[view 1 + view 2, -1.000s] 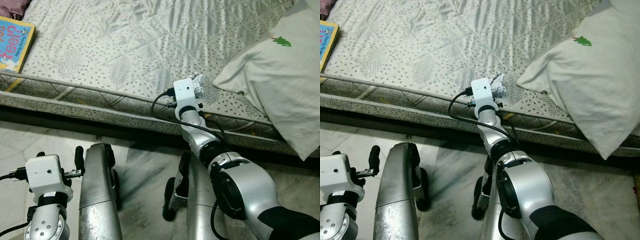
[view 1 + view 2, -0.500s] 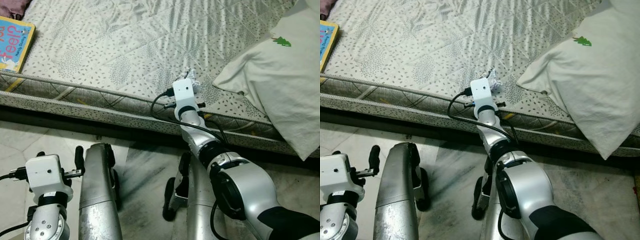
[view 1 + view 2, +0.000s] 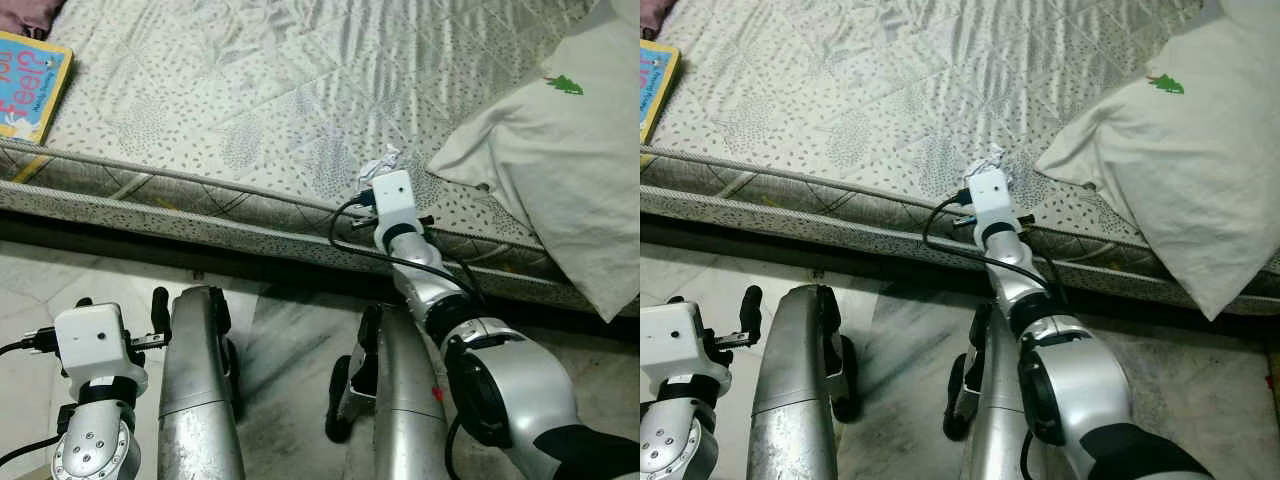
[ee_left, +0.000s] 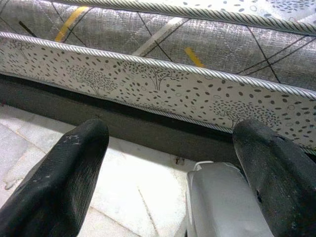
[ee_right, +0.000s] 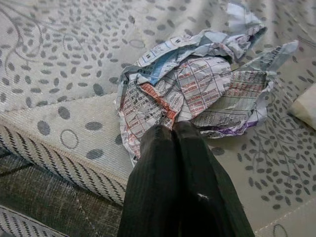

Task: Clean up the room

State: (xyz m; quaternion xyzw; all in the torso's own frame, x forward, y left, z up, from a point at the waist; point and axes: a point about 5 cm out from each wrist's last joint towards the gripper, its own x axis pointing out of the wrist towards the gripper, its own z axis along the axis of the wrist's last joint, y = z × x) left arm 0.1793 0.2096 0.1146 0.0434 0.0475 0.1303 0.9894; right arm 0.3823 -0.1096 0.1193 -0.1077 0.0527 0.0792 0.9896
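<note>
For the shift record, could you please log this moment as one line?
right gripper: shut on crumpled printed paper | site: grey patterned mattress edge | left gripper: open, idle above floor

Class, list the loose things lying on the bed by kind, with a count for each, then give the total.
Crumpled paper: 1
Pillow: 1
Book: 1
Total: 3
</note>
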